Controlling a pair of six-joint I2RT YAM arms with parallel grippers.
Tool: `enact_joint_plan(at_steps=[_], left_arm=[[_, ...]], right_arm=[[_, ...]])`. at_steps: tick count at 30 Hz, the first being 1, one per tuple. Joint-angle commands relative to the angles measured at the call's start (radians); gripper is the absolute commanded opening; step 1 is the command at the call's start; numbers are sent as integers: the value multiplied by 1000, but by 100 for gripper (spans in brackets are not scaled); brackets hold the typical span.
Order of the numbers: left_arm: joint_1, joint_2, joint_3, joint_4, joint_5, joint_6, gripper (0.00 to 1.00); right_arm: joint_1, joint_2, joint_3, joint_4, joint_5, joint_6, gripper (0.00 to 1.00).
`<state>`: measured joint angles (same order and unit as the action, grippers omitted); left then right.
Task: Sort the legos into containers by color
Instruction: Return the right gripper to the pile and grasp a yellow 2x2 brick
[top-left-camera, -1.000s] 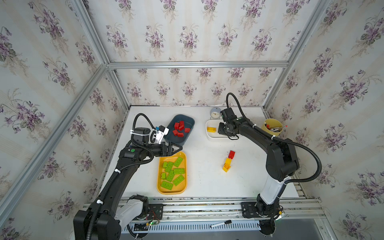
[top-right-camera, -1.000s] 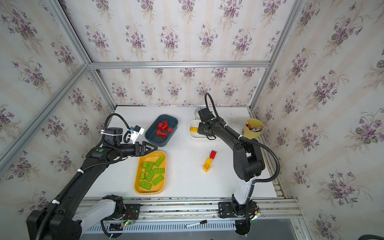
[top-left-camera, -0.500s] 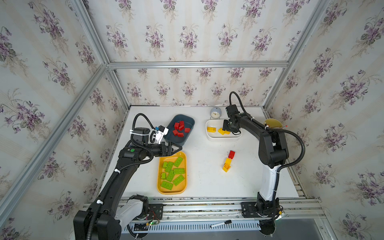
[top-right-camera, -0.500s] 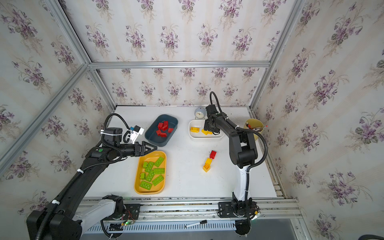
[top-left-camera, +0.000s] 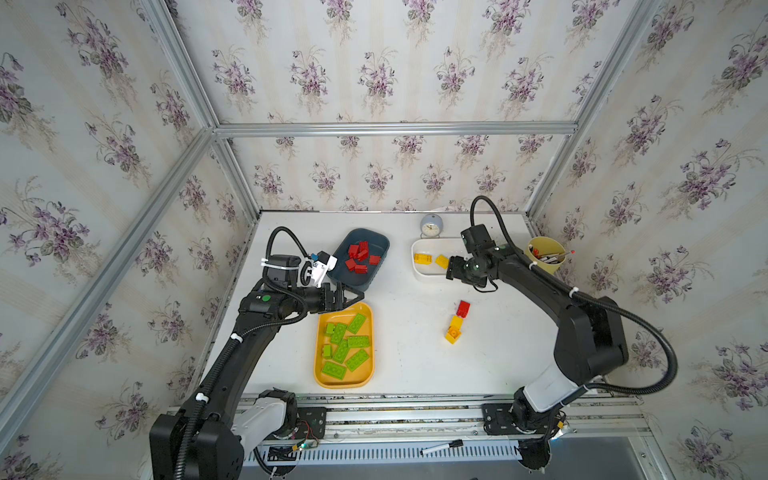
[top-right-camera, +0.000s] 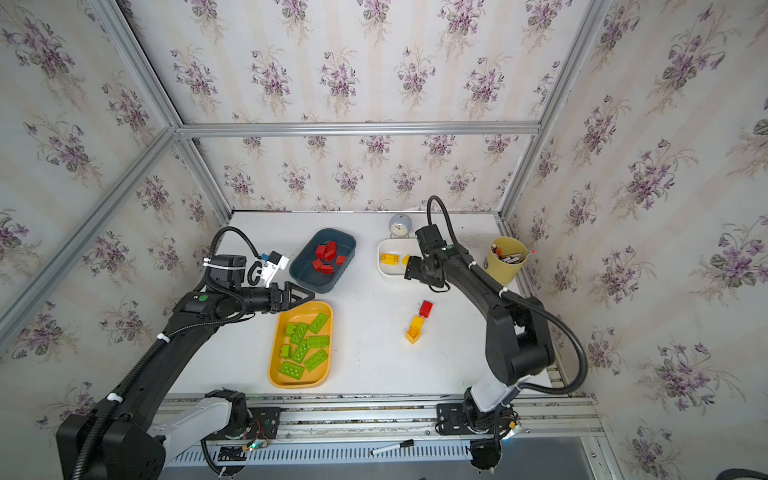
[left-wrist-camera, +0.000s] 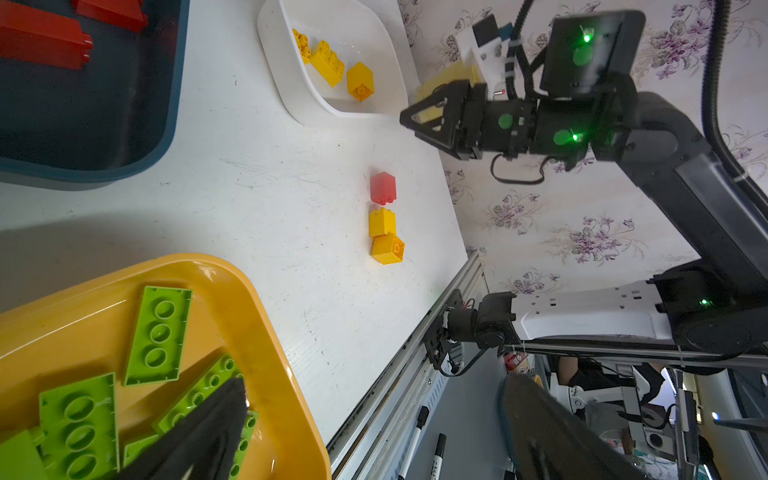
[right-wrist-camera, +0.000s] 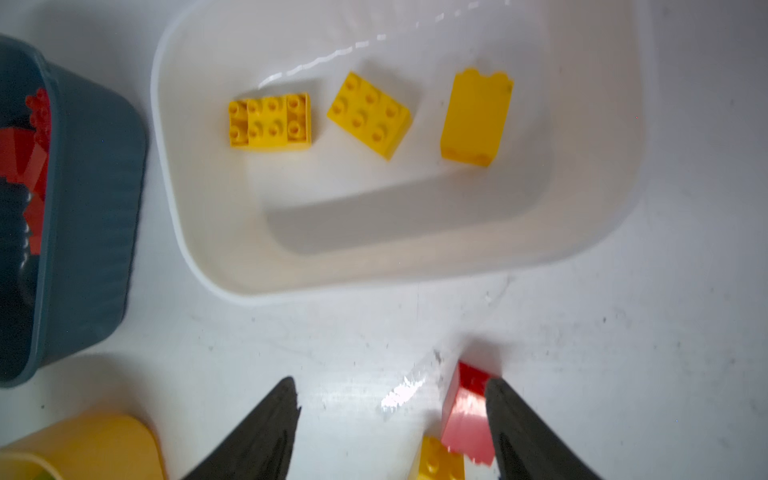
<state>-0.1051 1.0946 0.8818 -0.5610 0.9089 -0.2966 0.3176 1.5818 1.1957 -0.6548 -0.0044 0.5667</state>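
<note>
Right tool (right-wrist-camera: 390, 384) hangs by the edge of the white tray (right-wrist-camera: 195, 245), jaws well apart, nothing in them. Left tool (top-left-camera: 351, 297) gapes fully, empty, between the blue-grey tray (top-left-camera: 377, 275) and the yellow-orange tray (top-left-camera: 318, 362).

Three yellow bricks (right-wrist-camera: 370, 114) lie in the white tray. Red bricks (top-left-camera: 358, 254) sit in the blue-grey one, green bricks (top-left-camera: 358, 341) in the yellow-orange one.

Left on the bench (top-left-camera: 415, 365): a lone red brick (top-left-camera: 463, 308) and a loose yellow pair (top-left-camera: 456, 322) in a short row, the yellows touching.

I judge these light, rigid and smooth-walled, likely to skid if nudged. I'd pinch across the flat side faces, crosswise to the row and clear of the studs, so no neighbour gets dragged.
</note>
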Motion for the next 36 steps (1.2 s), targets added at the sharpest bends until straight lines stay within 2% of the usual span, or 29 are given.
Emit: enact_joint_plan(at_steps=[1,7,11,12,14,23,36], left_arm=[[0,11,15,0,6,19,99],[0,34,25,1,5,25,99],[1,45,28,2,4,28,99],[1,48,29,1,4,27,99],[0,50,31,0,4,27,99],[1,30,16,1,1,24,99],[1,13,-6,1,-5,28,99]], right_arm=[[34,-98,-94,-39,22,156,75],[142,-253,-232,-156,57,399,76],[205,-291,-288,-221,66,580,77],[249,-295,-307,-208,62,608,77],[265,-284,-327,-182,49,647,78],[300,-156,-323,-95,40,695,76],[299,-31,-331,-56,105,687,53]])
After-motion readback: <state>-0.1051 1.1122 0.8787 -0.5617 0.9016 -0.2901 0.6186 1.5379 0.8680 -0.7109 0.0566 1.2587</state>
